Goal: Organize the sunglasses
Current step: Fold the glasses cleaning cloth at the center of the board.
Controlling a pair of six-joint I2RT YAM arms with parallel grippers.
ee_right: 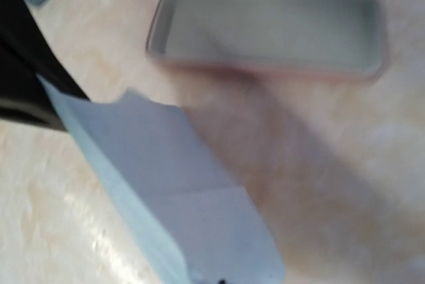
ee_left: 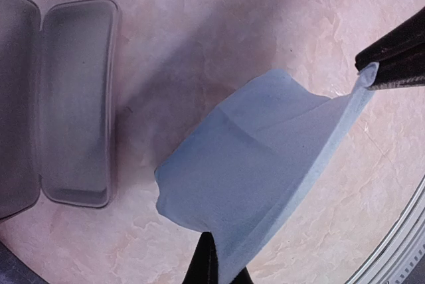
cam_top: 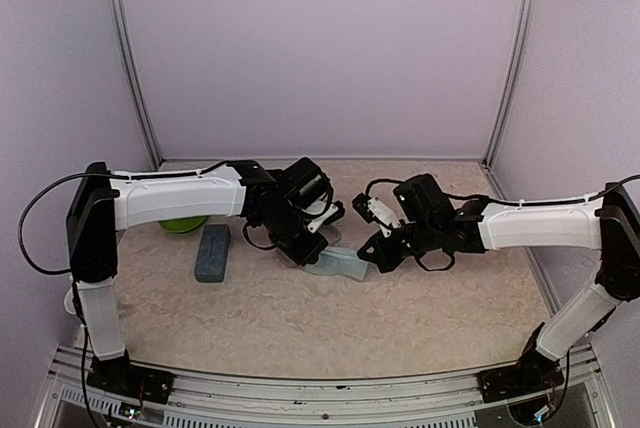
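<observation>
Sunglasses showed in no view, so I could not judge their direction or long axis from either set of jaws. The left jaws and the right jaws each pinched an edge of the soft light-blue cloth [ee_left: 265, 164], stretched between them.

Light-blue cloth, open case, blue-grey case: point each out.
light-blue cloth [ee_left: 265, 158]: left wrist view, middle of the fabric.
open case [ee_left: 76, 98]: left wrist view, inner floor of its right half.
blue-grey case [cam_top: 212, 252]: top external view, middle of its top face.
</observation>
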